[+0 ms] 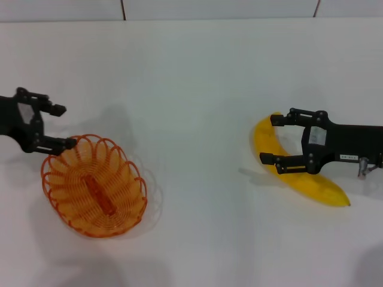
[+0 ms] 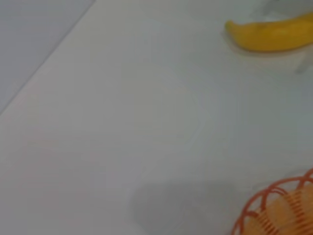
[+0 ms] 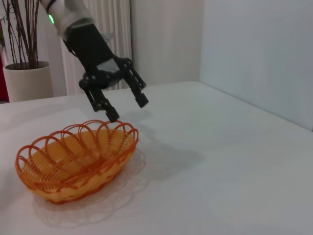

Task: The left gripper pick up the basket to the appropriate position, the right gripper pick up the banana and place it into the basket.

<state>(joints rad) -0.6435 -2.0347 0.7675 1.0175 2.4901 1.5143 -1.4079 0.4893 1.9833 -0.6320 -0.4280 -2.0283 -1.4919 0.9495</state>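
Observation:
The orange woven basket (image 1: 94,185) sits on the white table at the left; it also shows in the right wrist view (image 3: 73,156) and partly in the left wrist view (image 2: 279,210). My left gripper (image 1: 63,127) is open and empty, hovering just above the basket's far-left rim without holding it; the right wrist view shows it (image 3: 127,107) above that rim. The yellow banana (image 1: 314,184) lies on the table at the right, also in the left wrist view (image 2: 271,34). My right gripper (image 1: 270,139) is open, its fingers hovering above the banana's far end.
The white table (image 1: 191,89) stretches between basket and banana. A tiled wall runs along its far edge. In the right wrist view a potted plant (image 3: 24,73) and curtains stand beyond the table.

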